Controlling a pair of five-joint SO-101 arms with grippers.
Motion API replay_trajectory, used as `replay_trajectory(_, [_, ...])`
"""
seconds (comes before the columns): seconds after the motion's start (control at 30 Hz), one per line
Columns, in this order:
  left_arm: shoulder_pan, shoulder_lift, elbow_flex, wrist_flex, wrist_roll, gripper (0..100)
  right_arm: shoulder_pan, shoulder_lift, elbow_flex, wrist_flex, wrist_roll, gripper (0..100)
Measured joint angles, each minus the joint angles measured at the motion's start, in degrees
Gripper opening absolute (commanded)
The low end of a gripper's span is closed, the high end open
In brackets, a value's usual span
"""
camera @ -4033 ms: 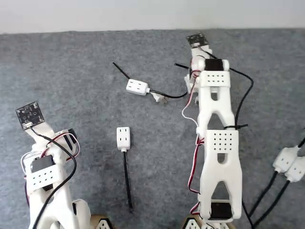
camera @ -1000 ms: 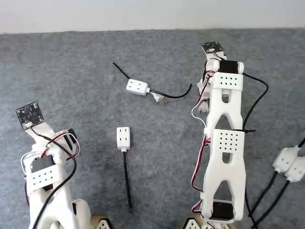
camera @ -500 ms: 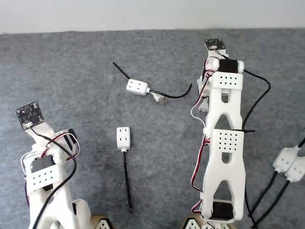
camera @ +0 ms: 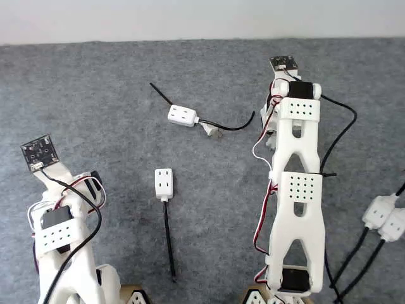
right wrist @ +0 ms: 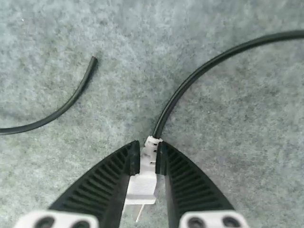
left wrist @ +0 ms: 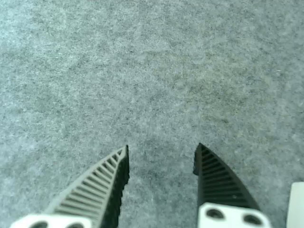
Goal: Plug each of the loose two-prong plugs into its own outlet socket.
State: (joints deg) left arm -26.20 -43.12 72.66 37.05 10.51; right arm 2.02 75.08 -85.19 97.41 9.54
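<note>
High view: grey felt (camera: pixel 95 114), white wall (camera: pixel 190 19)

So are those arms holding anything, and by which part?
The right end effector grips a plug by the sides of its body, at the cord end. The left end effector is open, holding nothing.

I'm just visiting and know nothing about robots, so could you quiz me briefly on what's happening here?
1. True or false: the left end effector holds a plug.
2. The right end effector grips: A) a white two-prong plug B) a screwdriver C) nothing.
3. Fill in: the cord of the outlet socket nearest the arms' bases is ___.
Key: 1 false, open and empty; 2 A; 3 black.
</note>
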Motion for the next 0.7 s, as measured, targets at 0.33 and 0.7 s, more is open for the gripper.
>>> replay_trajectory(0.33, [0.0,0.0,0.0,0.0,0.0,21,-0.09,0.18,0.0,1.23,0.26,7.6])
replay_trajectory(0.7, [0.0,0.0,0.0,0.0,0.0,21,-2.11,0.18,-0.26,2.29,7.21,7.9])
